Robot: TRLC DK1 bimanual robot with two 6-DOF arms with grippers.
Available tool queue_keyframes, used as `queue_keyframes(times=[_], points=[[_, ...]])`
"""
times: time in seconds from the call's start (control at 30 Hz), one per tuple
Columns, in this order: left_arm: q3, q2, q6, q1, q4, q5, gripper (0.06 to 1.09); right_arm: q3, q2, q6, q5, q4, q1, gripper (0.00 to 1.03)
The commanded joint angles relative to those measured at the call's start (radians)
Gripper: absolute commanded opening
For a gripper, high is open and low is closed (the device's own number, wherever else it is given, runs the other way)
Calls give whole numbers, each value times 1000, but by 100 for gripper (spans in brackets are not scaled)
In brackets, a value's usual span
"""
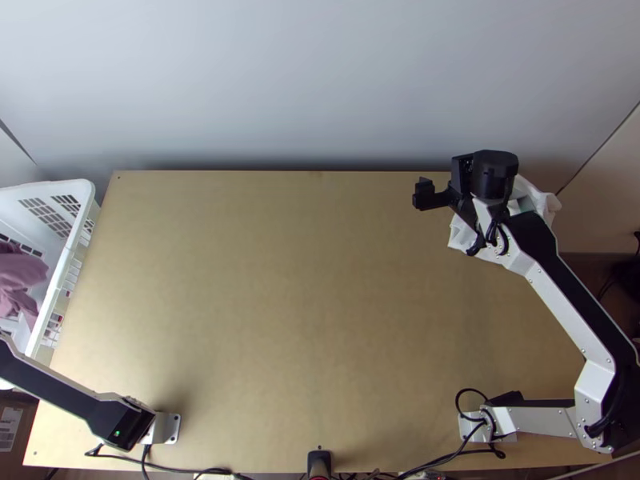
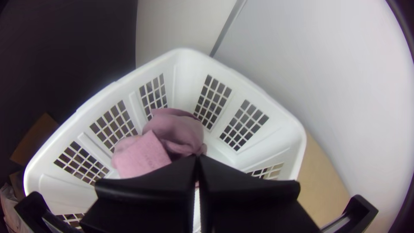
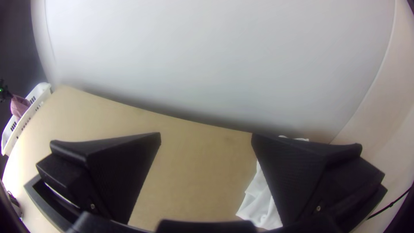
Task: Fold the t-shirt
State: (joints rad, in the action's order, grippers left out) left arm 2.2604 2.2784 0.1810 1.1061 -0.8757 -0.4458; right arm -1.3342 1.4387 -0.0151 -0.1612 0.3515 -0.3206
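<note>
Left tool [image 2: 197, 156]: narrow, pinching the pink cloth [image 2: 174, 131]
Pink cloth: bunched, at the opening of the white basket [image 2: 185, 64]
Right tool [image 1: 462, 184]: wide, nothing between its fingers
White cloth [image 1: 547, 203]: rumpled, on the table's [image 1: 280, 280] far right corner

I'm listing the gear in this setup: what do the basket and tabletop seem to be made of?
The basket looks like smooth white moulded plastic: grid openings are formed right into its walls. The tabletop seems matte wood or wood-look board: pale brown, faintly mottled, straight-edged; I cannot tell which.
</note>
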Motion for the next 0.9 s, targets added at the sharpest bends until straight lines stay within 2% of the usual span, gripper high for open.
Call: queue_keyframes(times=[0.0, 0.27, 0.4, 0.57, 0.6, 0.63, 0.67, 0.87], points=[[11, -188, -57, -12, -8, -44, 9, 9, -24, 9, 0, -3, -6, 98], [10, -321, -133, -31, -11, -77, 9, 73, -89, 40, 0, -3, -15, 98], [-7, -393, -137, -65, -60, -123, 9, 109, -113, 55, 0, -3, -20, 98], [-58, -467, -66, -150, -166, -148, 9, 159, -147, 61, 0, -5, -25, 98], [-68, -464, 9, -218, -292, -143, 9, 168, -156, 69, 2, -13, -32, 98], [-76, -464, 14, -230, -310, -142, 9, 170, -158, 73, 2, -16, -34, 98], [-137, -476, 54, -288, -390, -140, 9, 170, -162, 89, 2, -20, -34, 98], [-458, -628, 110, -471, -371, -99, 9, 239, -198, 93, 2, -29, -41, 98]])
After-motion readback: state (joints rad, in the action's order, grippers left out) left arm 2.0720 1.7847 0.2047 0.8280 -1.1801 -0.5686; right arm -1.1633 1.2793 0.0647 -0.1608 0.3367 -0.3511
